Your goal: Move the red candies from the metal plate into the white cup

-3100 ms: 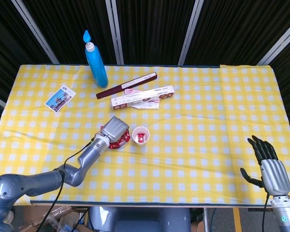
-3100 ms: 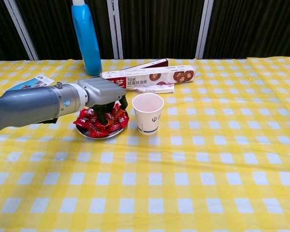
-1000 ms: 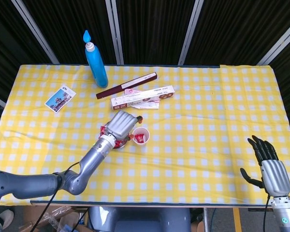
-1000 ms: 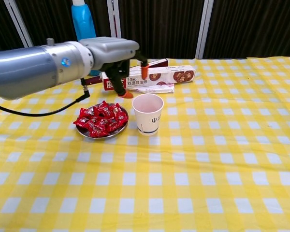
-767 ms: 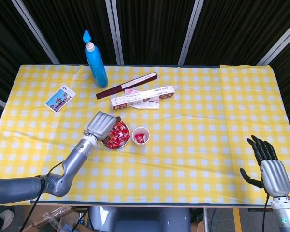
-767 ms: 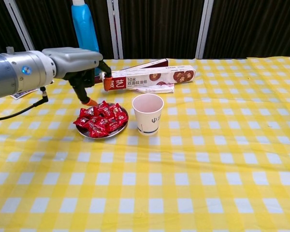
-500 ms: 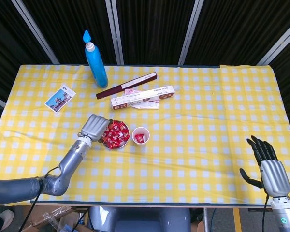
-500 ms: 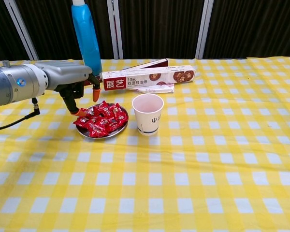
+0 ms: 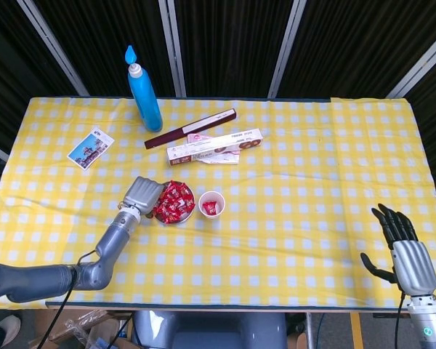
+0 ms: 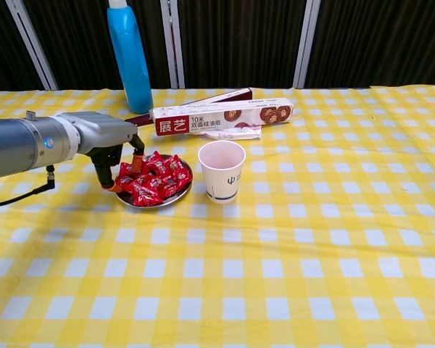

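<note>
1. red candies heaped on metal plate, mid desk toward the near edge, just left of white cup; one candy already in the cup
2. handling (judgement): light, small, crinkly wrappers, likely slippery and easy to drag a neighbour along; best pinch one top piece by its body or twisted wrapper end
3. left hand low at plate's left rim, fingers pointing down and apart, tips at the candies; holds nothing visible
4. right hand near desk's near right corner, fingers spread, empty
5. vs 1 s ago: left hand was just left of the plate, now it has moved in to the plate's left rim; cup and plate unmoved
</note>
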Controlling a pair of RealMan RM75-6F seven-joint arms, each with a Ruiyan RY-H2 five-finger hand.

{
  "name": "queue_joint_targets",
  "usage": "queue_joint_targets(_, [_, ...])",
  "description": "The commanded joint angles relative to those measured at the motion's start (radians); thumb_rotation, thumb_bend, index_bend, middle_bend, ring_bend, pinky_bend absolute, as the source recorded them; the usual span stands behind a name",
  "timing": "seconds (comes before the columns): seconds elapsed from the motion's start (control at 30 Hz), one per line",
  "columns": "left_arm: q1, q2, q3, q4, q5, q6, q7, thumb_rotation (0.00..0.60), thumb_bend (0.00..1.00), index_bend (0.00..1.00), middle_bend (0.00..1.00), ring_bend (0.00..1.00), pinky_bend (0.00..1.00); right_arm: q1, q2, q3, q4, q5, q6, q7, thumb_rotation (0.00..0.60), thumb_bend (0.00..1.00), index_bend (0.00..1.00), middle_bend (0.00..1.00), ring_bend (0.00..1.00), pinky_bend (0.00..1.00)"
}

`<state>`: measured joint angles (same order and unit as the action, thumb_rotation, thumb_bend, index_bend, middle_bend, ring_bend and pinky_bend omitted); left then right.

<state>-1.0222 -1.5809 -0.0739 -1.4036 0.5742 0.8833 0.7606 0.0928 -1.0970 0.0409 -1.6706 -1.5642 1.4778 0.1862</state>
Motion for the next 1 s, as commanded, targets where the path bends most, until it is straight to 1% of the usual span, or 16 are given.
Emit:
queue_joint_targets(0.03, [-0.009, -0.013, -0.001, 0.016, -0.012, -0.006, 0.006, 0.6, 0.26, 0.42, 0.97, 0.99, 1.0, 0.0, 0.0, 0.0, 0.0, 0.0, 0.0, 0.0, 0.6, 0.39, 0.0, 0.0, 0.0, 0.0])
queue_joint_targets(0.3, [-0.019, -0.06, -0.012, 0.044, 0.022, -0.018, -0.018, 0.6, 0.26, 0.42, 0.97, 0.99, 1.0, 0.0, 0.0, 0.001, 0.0, 0.004, -0.001, -0.001, 0.6, 0.39, 0.0, 0.0, 0.0, 0.0])
queue_joint_targets(0.47, [-0.026, -0.078, -0.012, 0.055, 0.024, -0.022, -0.014, 0.6, 0.26, 0.43, 0.97, 0.99, 1.0, 0.0, 0.001, 0.0, -0.002, 0.005, -0.004, 0.001, 0.6, 0.39, 0.0, 0.0, 0.0, 0.0])
queue_joint_targets(0.53, [-0.027, -0.084, -0.011, 0.059, 0.022, -0.023, -0.012, 0.6, 0.28, 0.44, 0.97, 0.99, 1.0, 0.0, 0.002, 0.0, -0.002, 0.005, -0.004, 0.002, 0.6, 0.39, 0.0, 0.0, 0.0, 0.0])
queue_joint_targets(0.6, [-0.028, -0.087, -0.009, 0.062, 0.02, -0.024, -0.01, 0.6, 0.32, 0.47, 0.97, 0.99, 1.0, 0.0, 0.002, 0.0, -0.003, 0.004, -0.004, 0.004, 0.6, 0.39, 0.0, 0.0, 0.0, 0.0])
queue_joint_targets(0.73, [-0.023, -0.092, -0.002, 0.066, 0.023, -0.021, -0.011, 0.6, 0.43, 0.57, 0.98, 0.99, 1.0, 0.0, 0.003, -0.001, -0.004, 0.004, -0.005, 0.007, 0.6, 0.39, 0.0, 0.0, 0.0, 0.0])
queue_joint_targets(0.8, [-0.021, -0.092, 0.0, 0.065, 0.027, -0.018, -0.013, 0.6, 0.46, 0.6, 0.98, 0.99, 1.0, 0.0, 0.004, -0.002, -0.005, 0.003, -0.006, 0.007, 0.6, 0.39, 0.0, 0.0, 0.0, 0.0])
queue_joint_targets(1.0, [-0.012, -0.077, -0.004, 0.049, 0.046, -0.004, -0.024, 0.6, 0.47, 0.63, 0.98, 1.0, 1.0, 0.0, 0.003, -0.002, -0.005, 0.004, -0.005, 0.005, 0.6, 0.39, 0.0, 0.0, 0.0, 0.0])
